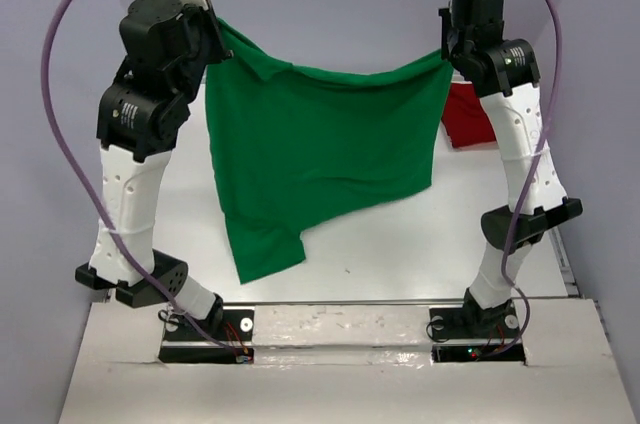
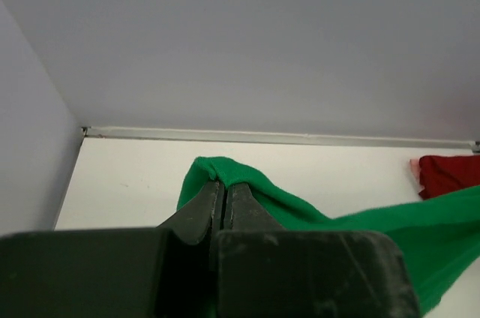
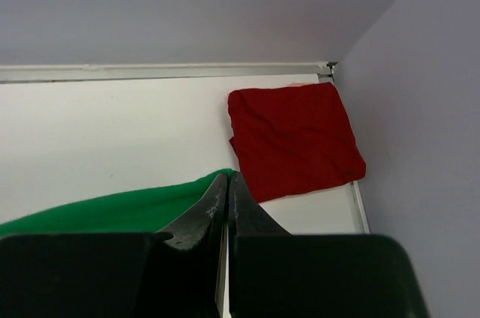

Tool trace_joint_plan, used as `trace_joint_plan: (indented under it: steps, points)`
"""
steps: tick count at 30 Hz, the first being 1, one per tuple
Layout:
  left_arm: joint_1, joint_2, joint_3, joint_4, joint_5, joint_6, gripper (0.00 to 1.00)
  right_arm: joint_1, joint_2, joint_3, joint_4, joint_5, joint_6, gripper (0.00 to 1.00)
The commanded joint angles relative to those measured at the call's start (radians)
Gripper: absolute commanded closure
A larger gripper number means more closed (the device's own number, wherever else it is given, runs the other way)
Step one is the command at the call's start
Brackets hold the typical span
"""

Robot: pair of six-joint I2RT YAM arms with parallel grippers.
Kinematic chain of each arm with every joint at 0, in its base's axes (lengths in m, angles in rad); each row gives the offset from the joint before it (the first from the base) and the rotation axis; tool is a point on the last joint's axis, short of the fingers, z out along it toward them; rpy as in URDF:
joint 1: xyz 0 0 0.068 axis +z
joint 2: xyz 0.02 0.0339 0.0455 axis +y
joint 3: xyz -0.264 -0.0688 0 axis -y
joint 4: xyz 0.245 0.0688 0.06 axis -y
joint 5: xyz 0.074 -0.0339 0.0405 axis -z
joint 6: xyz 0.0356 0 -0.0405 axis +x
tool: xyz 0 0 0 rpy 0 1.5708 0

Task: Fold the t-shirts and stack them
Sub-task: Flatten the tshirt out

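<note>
The left gripper [image 2: 223, 192] and right gripper [image 3: 227, 183] pinched the hanging green t-shirt [image 1: 320, 154] by its corners; either thin grip could slip.

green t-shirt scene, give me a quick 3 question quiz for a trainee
1. True or false: the green t-shirt lies folded flat.
2. Where is the red t-shirt? A) folded, at the table's far right corner B) draped over the left arm C) under the green t-shirt
3. Fill in: the left fingers and right fingers are each ___ on the green t-shirt's upper edge.
Key: 1 false, it hangs spread between the arms; 2 A; 3 shut.
</note>
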Motion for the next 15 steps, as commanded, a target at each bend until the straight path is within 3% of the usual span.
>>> trace_joint_plan:
  steps: [1,5,10,15]
  points:
    - [0.002,-0.070,0.033,0.048,0.003,0.026,1.00,-0.017,-0.165,-0.019,0.096,-0.049,-0.026,1.00]
    - [0.000,-0.156,-0.054,0.065,-0.020,0.029,1.00,-0.008,-0.284,-0.148,0.133,-0.023,-0.029,1.00]
    - [-0.004,-0.337,-0.188,0.067,-0.018,0.023,1.00,0.197,-0.520,-0.331,0.210,0.193,-0.121,1.00]
    - [-0.004,-0.458,-0.262,0.065,-0.011,0.012,1.00,0.252,-0.667,-0.406,0.208,0.247,-0.129,1.00]
